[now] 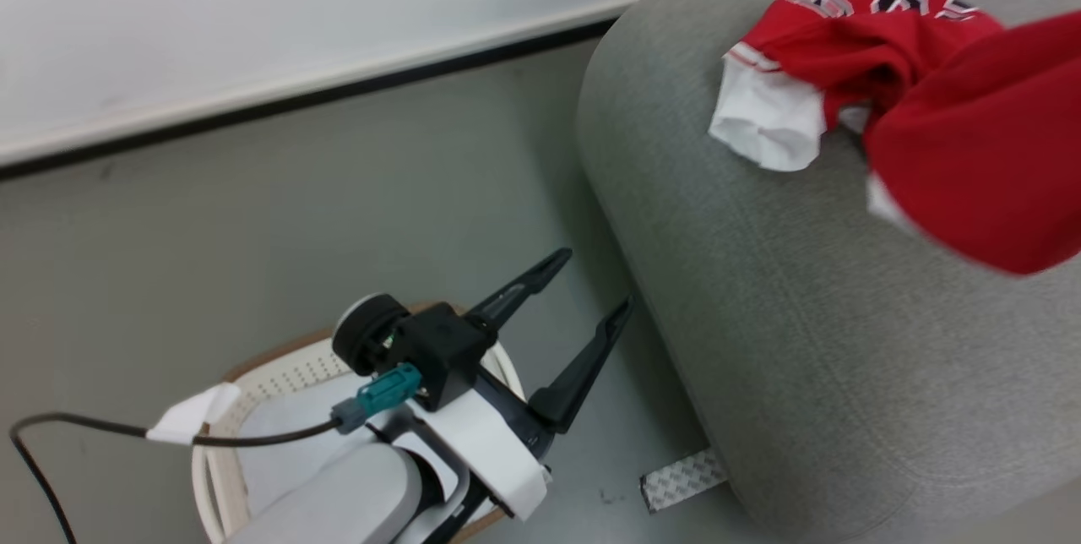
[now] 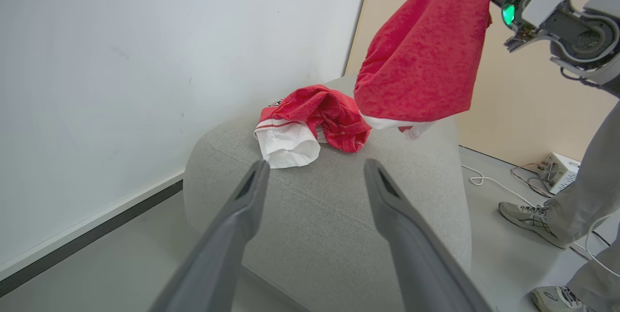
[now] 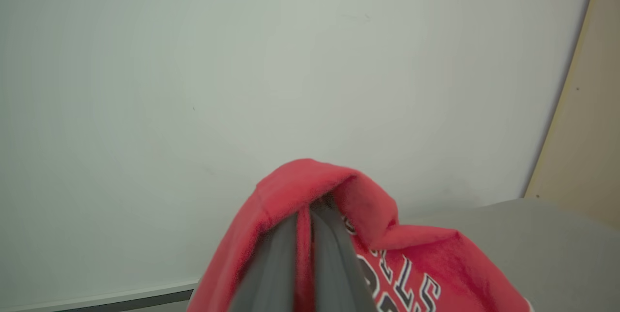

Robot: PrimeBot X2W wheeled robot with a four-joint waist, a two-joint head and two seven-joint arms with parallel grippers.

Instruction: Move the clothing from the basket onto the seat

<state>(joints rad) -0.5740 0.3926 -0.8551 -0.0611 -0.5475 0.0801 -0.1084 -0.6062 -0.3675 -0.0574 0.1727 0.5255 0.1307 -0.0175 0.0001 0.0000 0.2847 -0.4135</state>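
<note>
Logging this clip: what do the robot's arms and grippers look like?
The left gripper has two long, tapering dark fingers on a black block, a white wrist shell and a pale grey forearm. A teal connector feeds a black cable carrying a white tape tag. The right gripper has matching dark fingers; its grey wrist shows a green light.

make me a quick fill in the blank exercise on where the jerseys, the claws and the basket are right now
1. The left claw is ____, with nothing between its fingers.
2. The right claw grips the hanging jersey over the sofa, where ____ crumpled jersey lies.
3. The basket stands on the ____ beside the sofa.
Missing words: open; one; floor.
</note>
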